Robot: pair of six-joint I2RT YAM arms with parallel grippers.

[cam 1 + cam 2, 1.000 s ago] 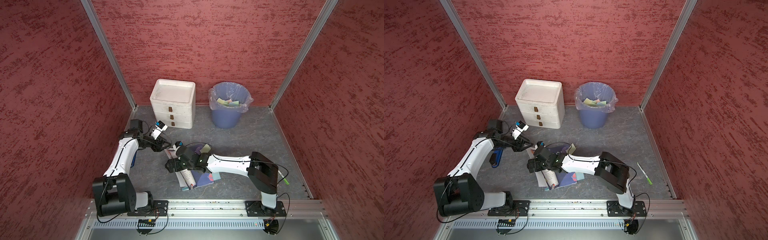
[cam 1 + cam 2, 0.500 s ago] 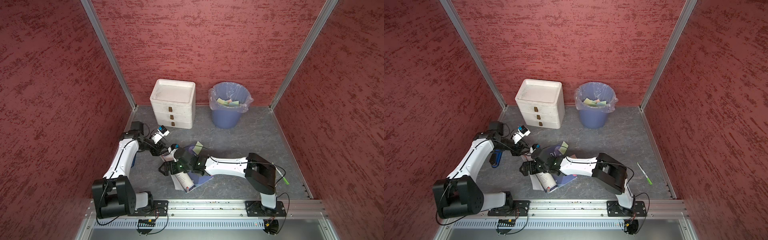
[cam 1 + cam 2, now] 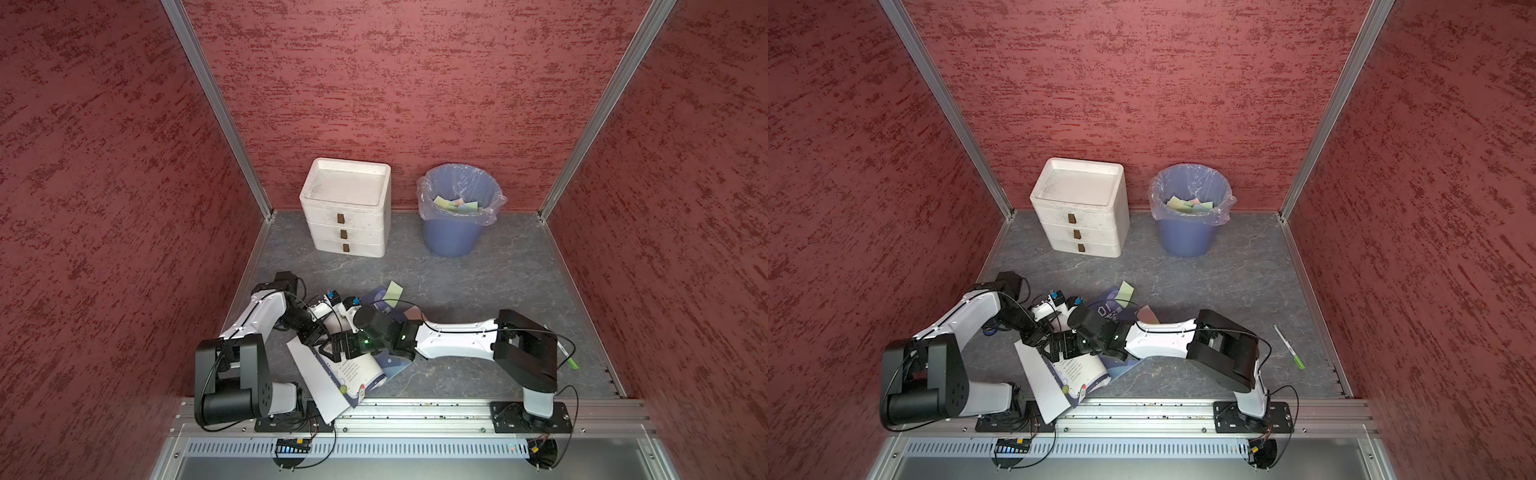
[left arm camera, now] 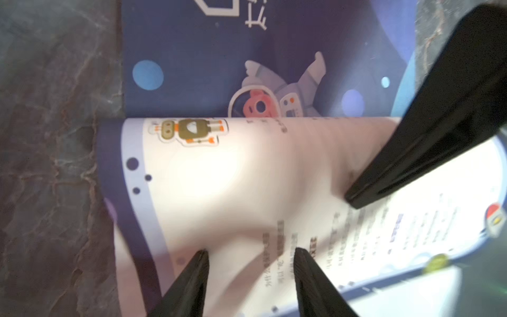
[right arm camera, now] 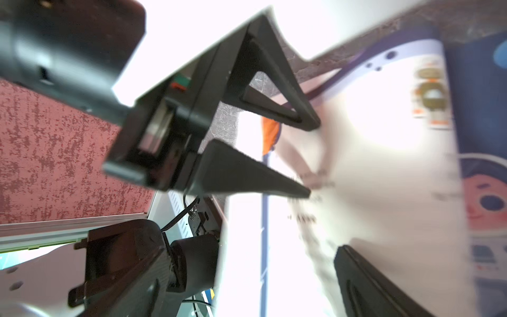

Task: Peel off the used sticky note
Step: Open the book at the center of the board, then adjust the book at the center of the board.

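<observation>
**Bimanual station from above, with both wrist views.** An open children's picture book point(image 3: 353, 372) lies on the grey marbled bench point(image 3: 478, 282), just in front of the arm bases. Its dark blue cover, printed with a cartoon astronaut, faces up beyond a curled white text page. A white leaf at the near end reaches over the aluminium rail point(image 3: 415, 409).

The pale green sticky note point(image 3: 393, 289) projects from the book's far edge, on the side towards the back wall. A pink sticky note point(image 3: 412, 312) lies near it, next to the right forearm. Both notes are clear of either gripper.

The left gripper point(image 4: 251, 251) is poised over the curled page. Its fingers are part-way apart, with printed text showing in the gap and nothing held between them.

The right gripper point(image 3: 337, 348) meets it from the opposite side, over the same page. Its fingers point(image 4: 417, 148) are spread wide. Only one shows in each wrist view, and its tip is above the page surface.

Against the back wall stand a white three-drawer unit point(image 3: 347, 216) and, to its right, a blue bin point(image 3: 451, 243). The bin is lined with a clear bag and holds several pastel discarded notes point(image 3: 455, 205). A green-capped pen point(image 3: 1289, 347) lies on the bench beyond the right arm, near the right wall.
</observation>
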